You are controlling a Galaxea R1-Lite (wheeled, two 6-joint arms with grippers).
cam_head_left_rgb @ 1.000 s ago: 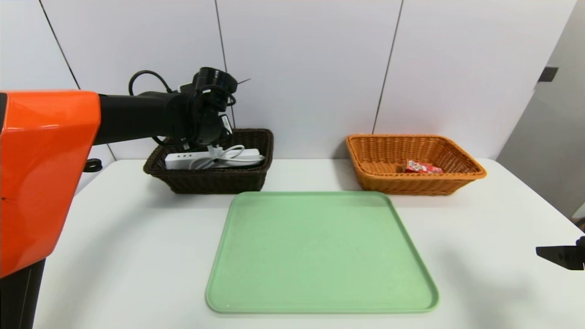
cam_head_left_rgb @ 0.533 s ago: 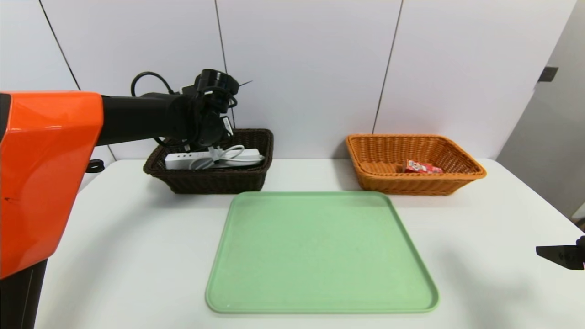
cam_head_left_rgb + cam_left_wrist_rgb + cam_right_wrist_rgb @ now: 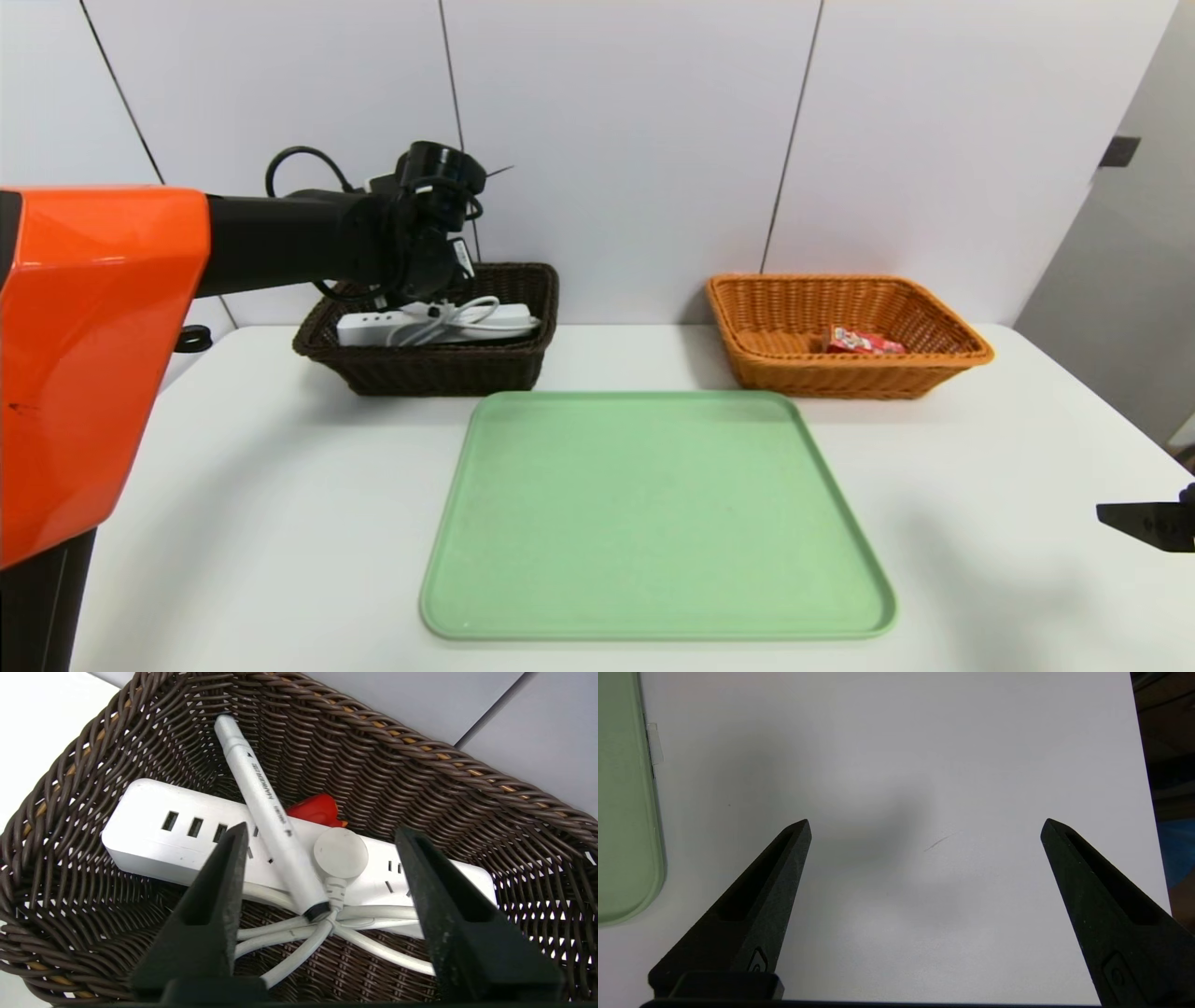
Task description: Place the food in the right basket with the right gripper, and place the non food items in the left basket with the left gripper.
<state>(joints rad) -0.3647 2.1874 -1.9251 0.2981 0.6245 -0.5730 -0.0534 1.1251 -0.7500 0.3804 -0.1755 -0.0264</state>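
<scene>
The dark brown left basket (image 3: 439, 369) holds the white power strip (image 3: 439, 325) with its coiled cord. In the left wrist view a slim white marker (image 3: 266, 812) lies slantwise across the power strip (image 3: 154, 844), its black tip by the round plug. My left gripper (image 3: 322, 828) hovers just above them, open, with nothing between its fingers. The red food pouch (image 3: 861, 342) lies in the orange-tan right basket (image 3: 794, 369). My right gripper (image 3: 926, 823) is parked low over the table's right edge, open and empty.
A bare green tray (image 3: 653, 513) lies mid-table in front of both baskets; its edge shows in the right wrist view (image 3: 621, 812). A small red object (image 3: 314, 809) peeks out behind the power strip in the dark basket (image 3: 420, 788). White wall panels stand behind.
My left gripper has opened over the dark basket and let go of the marker, which now rests on the power strip. The right arm has not moved.
</scene>
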